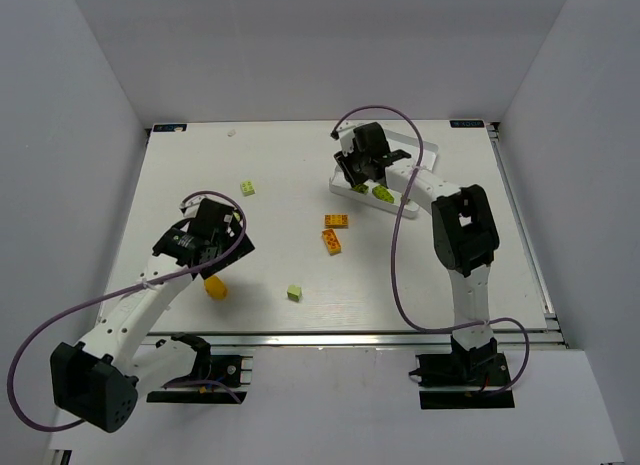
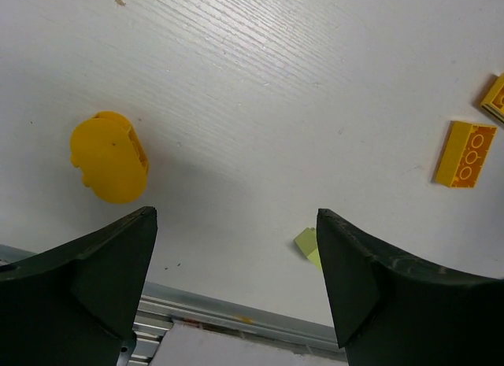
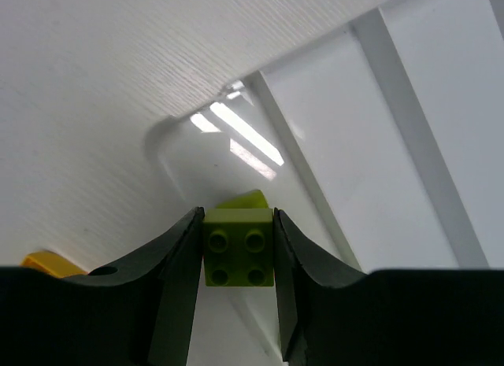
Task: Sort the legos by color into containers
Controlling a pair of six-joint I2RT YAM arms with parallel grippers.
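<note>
Low in the frame, our right gripper (image 3: 239, 232) is clamped on a green brick (image 3: 239, 258) above the white tray (image 3: 346, 161); our left gripper (image 2: 236, 252) stands apart.

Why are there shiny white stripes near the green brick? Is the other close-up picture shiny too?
Right wrist view: the stripes are glare, light bouncing off the glossy white tray just beyond the held lime-green brick. Left wrist view: no such glare, the matte table is evenly lit.
</note>
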